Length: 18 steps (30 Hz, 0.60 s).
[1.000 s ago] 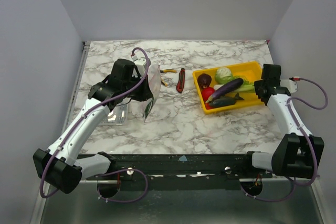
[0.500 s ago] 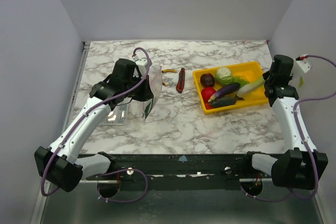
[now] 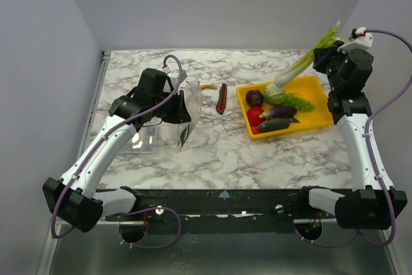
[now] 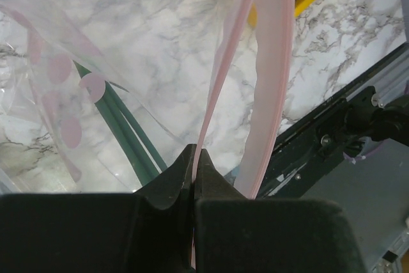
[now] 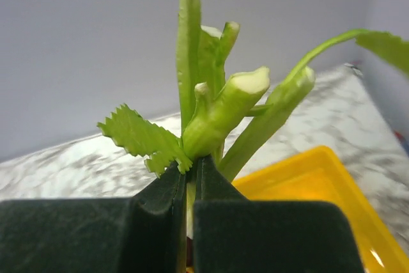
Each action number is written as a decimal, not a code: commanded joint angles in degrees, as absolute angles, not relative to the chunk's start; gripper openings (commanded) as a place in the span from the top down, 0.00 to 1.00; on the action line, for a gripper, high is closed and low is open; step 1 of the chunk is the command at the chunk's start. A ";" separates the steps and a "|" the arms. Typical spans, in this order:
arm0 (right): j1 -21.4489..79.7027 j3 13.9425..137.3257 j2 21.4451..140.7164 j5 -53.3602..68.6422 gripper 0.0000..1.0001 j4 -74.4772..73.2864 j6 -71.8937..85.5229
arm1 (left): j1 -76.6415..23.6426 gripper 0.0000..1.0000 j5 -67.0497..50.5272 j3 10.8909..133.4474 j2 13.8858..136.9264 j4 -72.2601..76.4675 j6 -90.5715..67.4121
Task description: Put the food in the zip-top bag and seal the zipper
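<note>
My left gripper [image 3: 181, 109] is shut on one pink lip [image 4: 206, 126] of the zip-top bag [image 3: 185, 111] and holds it upright with the mouth open. The zipper's other strip [image 4: 271, 87] hangs apart to the right. My right gripper [image 3: 325, 56] is shut on a long green leafy toy stalk [image 3: 302, 62] and holds it high above the yellow tray [image 3: 315, 84]. The stalk [image 5: 220, 116] fills the right wrist view. An eggplant [image 3: 278, 113], a maroon round piece [image 3: 253, 98], a red piece [image 3: 255, 114] and a cabbage [image 3: 277, 94] lie in the tray.
A red-and-black utility knife [image 3: 222, 96] and yellow-handled pliers [image 3: 206, 87] lie between bag and tray. A rigid clear box [image 3: 145, 140] sits by the left arm. The table's black front rail [image 4: 339, 116] shows below the bag.
My right gripper has lifted the green stalk out of the tray, up and toward the back. The left gripper and the bag have hardly moved.
</note>
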<state>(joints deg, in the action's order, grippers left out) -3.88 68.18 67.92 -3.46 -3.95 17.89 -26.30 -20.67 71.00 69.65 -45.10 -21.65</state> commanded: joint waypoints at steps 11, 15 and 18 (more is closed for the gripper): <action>13.46 78.54 68.62 43.66 1.00 28.10 34.32 | -26.02 1.00 -28.65 75.32 69.84 -50.19 -23.19; 19.90 79.42 69.73 47.56 1.00 36.58 38.64 | -26.02 1.00 -30.02 75.63 70.38 -50.46 -23.12; 24.06 80.57 70.59 48.51 1.00 38.24 38.33 | -26.02 1.00 -30.36 76.17 70.60 -51.00 -22.94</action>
<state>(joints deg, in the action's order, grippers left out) 19.77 77.87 69.47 42.13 29.08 34.44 -26.30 -27.66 73.69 70.04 -49.63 -22.59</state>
